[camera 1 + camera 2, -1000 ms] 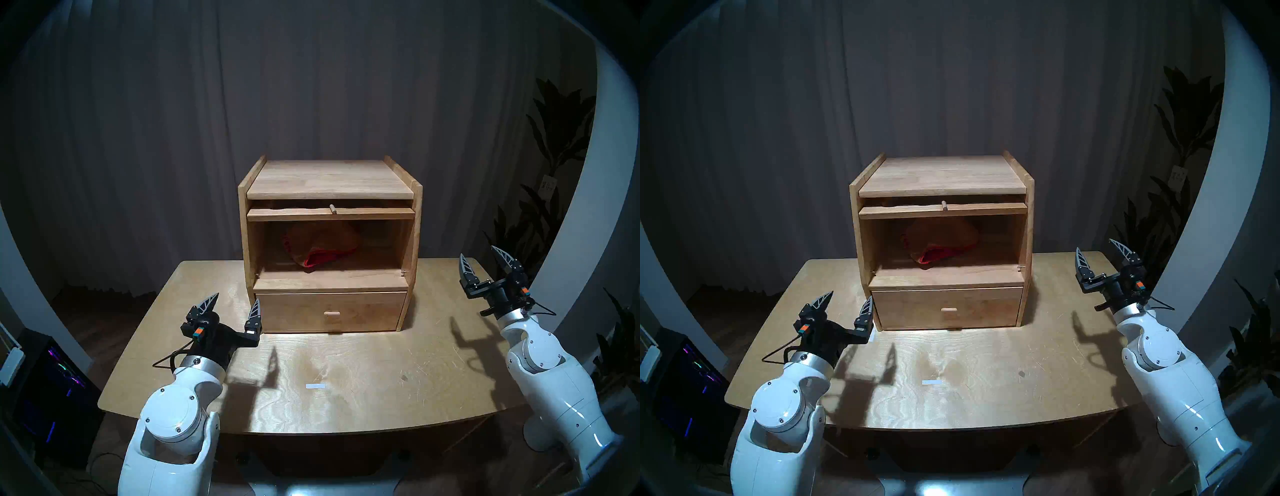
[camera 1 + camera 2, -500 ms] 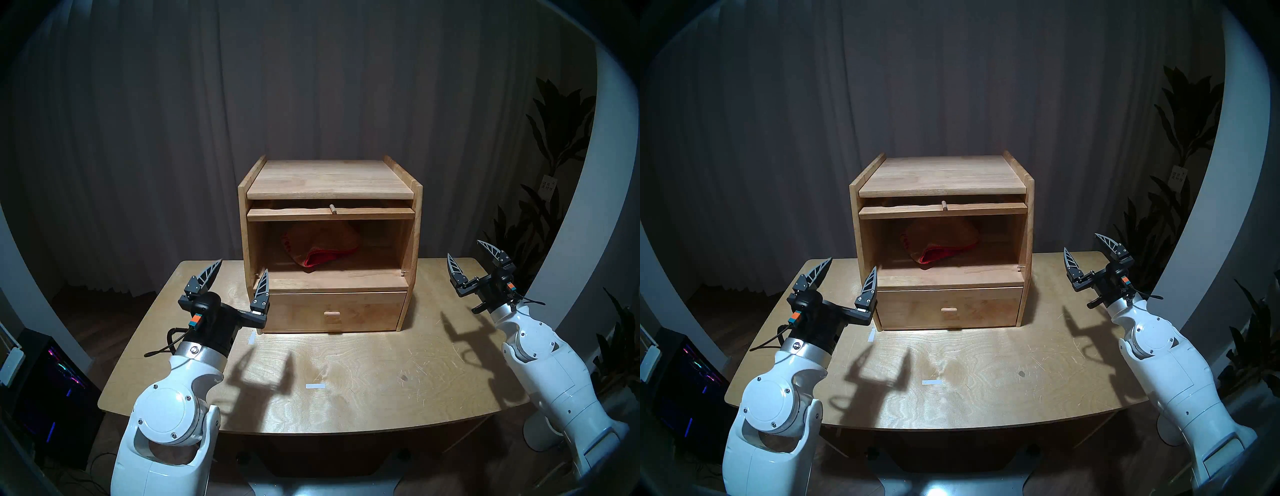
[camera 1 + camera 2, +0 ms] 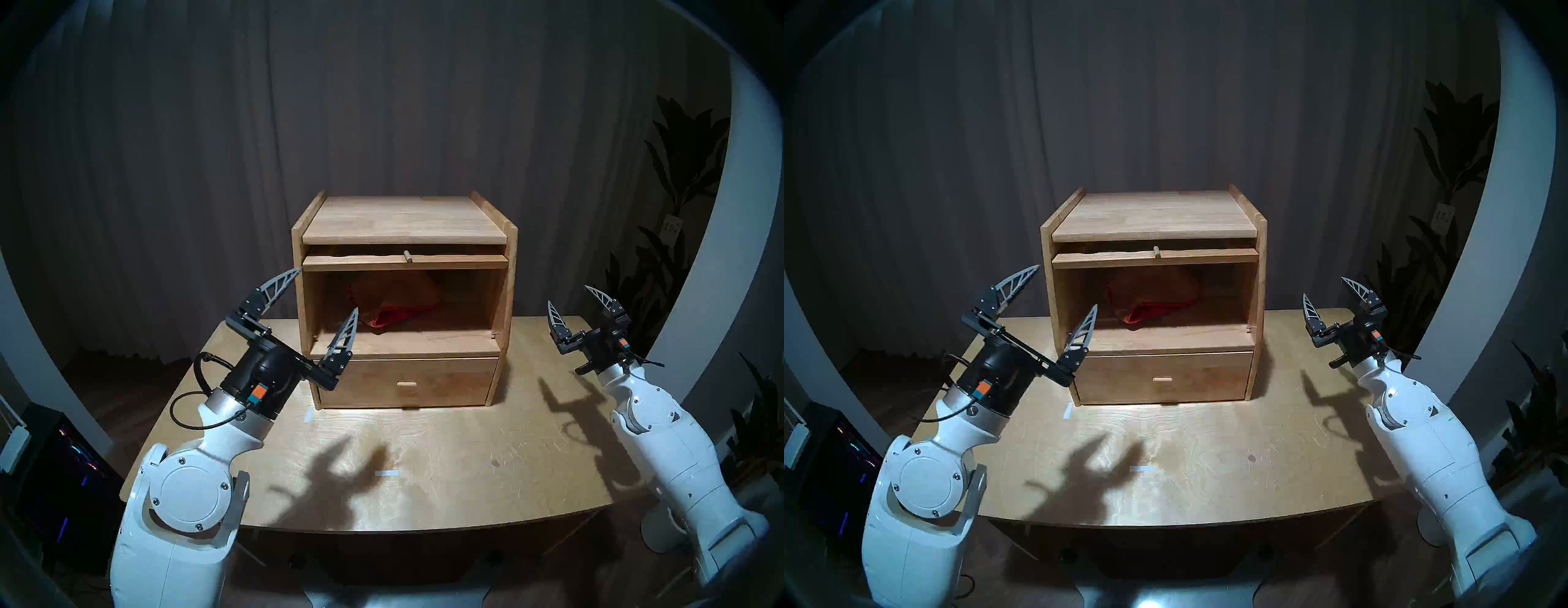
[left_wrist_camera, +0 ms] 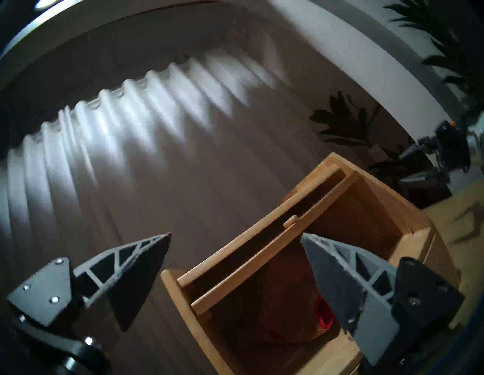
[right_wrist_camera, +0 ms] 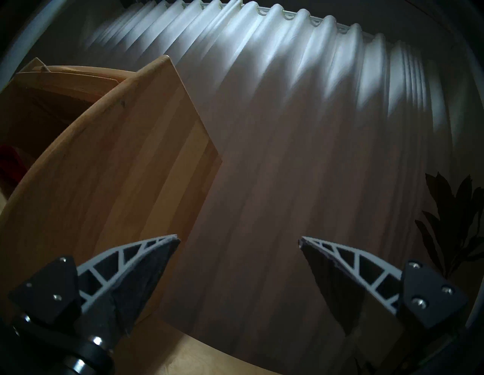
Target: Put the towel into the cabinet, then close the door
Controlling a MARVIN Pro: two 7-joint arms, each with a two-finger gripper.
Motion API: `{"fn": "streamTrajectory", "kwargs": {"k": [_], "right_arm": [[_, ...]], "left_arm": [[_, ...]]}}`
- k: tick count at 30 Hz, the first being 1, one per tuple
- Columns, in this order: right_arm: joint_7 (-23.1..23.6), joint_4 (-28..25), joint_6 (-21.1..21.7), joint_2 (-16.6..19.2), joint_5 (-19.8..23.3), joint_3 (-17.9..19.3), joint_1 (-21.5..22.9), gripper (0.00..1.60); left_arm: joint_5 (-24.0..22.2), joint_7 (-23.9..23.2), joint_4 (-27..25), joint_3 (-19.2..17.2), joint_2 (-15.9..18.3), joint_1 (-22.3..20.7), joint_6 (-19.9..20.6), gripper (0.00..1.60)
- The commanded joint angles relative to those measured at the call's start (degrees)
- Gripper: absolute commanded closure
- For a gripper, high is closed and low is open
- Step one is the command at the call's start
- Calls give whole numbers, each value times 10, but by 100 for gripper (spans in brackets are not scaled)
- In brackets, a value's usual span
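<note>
Since a second ago the left hand [image 3: 324, 291] has climbed off the counter's [image 3: 445, 463] left side and rolled, so that its spread, empty fingers now straddle the front left post of the cabinet [image 3: 403, 220]; one fingertip stands before the open compartment. Further right, the towel [image 3: 392, 303] lies crumpled inside that compartment, toward the back, orange-tan face up with red folds showing. Above it the door [image 3: 405, 263] is slid flat under the top board, only its front edge and peg knob [image 3: 407, 256] sticking out. The drawer [image 3: 407, 382] below looks pushed in. Near the counter's right edge the right hand [image 3: 570, 295] hangs wide open and empty, having shifted only slightly.

With the towel in, I judge the door is next. Risks: the inner finger snagging the towel and dragging it forward into the door's path, the outer finger knocking the post and shoving the cabinet, or a slip off that small peg.
</note>
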Motion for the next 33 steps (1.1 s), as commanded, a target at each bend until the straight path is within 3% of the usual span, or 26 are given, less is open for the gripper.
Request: {"fn": "streamTrajectory", "kwargs": {"k": [1, 15, 20, 23, 24, 33], "right_arm": [[-2, 2, -5, -6, 5, 3, 26, 0], [-2, 15, -6, -15, 8, 2, 37, 0], [-2, 18, -6, -17, 9, 1, 40, 0], [-2, 20, -6, -18, 9, 1, 41, 0], [-2, 20, -6, -19, 9, 1, 41, 0], [-3, 24, -5, -21, 10, 1, 43, 0]], "left_arm": [[77, -22, 22, -11, 63, -64, -51, 0], [191, -70, 9, 16, 99, -143, -70, 0], [193, -89, 14, 64, 61, -161, -34, 0], [196, -99, 27, 86, 38, -196, -2, 0], [199, -100, 22, 88, 31, -182, 6, 0], [226, -103, 78, 124, -28, -248, 91, 0]]}}
